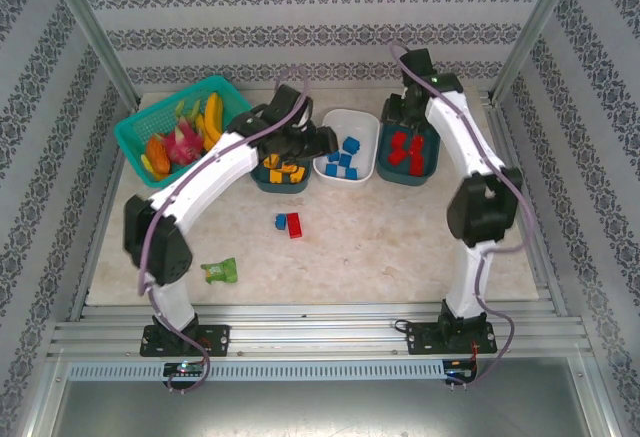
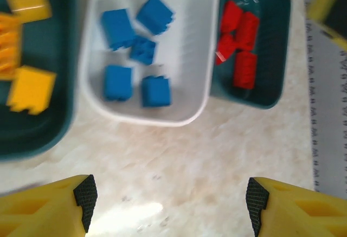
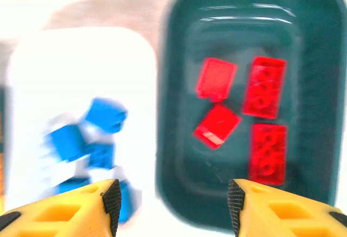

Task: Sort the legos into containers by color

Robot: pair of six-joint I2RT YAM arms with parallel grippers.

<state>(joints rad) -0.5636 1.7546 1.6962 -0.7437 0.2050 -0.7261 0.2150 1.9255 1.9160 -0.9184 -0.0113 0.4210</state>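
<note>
From above, the pale desk [image 1: 400, 247] has a blue lego [image 1: 281, 221] and a red lego [image 1: 294, 225] lying loose in front of the teal tub of yellow-orange bricks. Left wrist: the left jaws are wide and empty, just in front of the white tub. Right wrist: the right jaws are apart and empty over the teal tub [image 3: 173, 139] of reds beside it, and I think the loose two need grabbing next.

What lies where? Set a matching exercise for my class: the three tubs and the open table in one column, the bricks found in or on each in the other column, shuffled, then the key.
Column one:
1 white tub
2 left teal tub
3 right teal tub
4 table in front of the tubs

Column two:
A red bricks
B one blue brick and one red brick, side by side
C yellow-orange bricks
D blue bricks

Pairs: 1-D, 2-C, 3-A, 4-B
</note>
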